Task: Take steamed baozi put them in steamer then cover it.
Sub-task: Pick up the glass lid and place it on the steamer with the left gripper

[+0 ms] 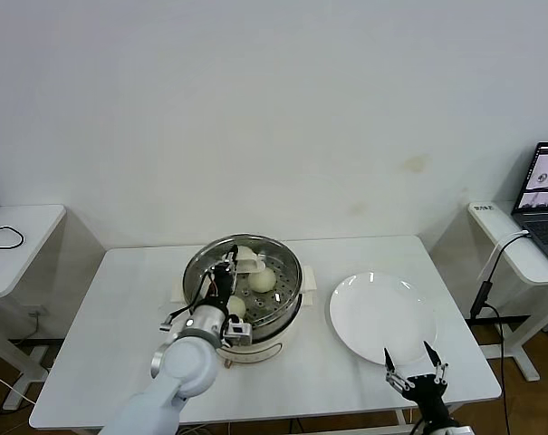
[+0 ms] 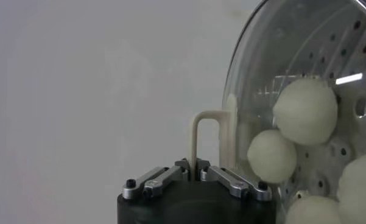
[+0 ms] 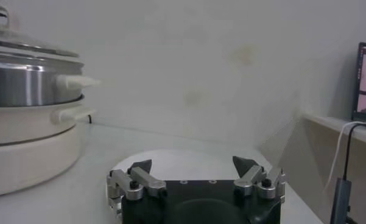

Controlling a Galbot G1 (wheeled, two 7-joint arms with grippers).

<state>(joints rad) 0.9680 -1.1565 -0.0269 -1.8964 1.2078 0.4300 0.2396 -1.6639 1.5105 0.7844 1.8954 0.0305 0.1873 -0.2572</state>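
Observation:
The steamer stands in the middle of the table, steel pot on a cream base. The glass cover lies over its rim, also seen from the side in the right wrist view. My left gripper is shut on the cover's cream handle, above the steamer's middle. Through the glass I see baozi on the perforated tray, and in the head view. My right gripper waits open at the table's front right, nothing between its fingers.
An empty white plate lies right of the steamer, just beyond the right gripper. A side table stands at the left. Another at the right carries a laptop, with a cable hanging off it.

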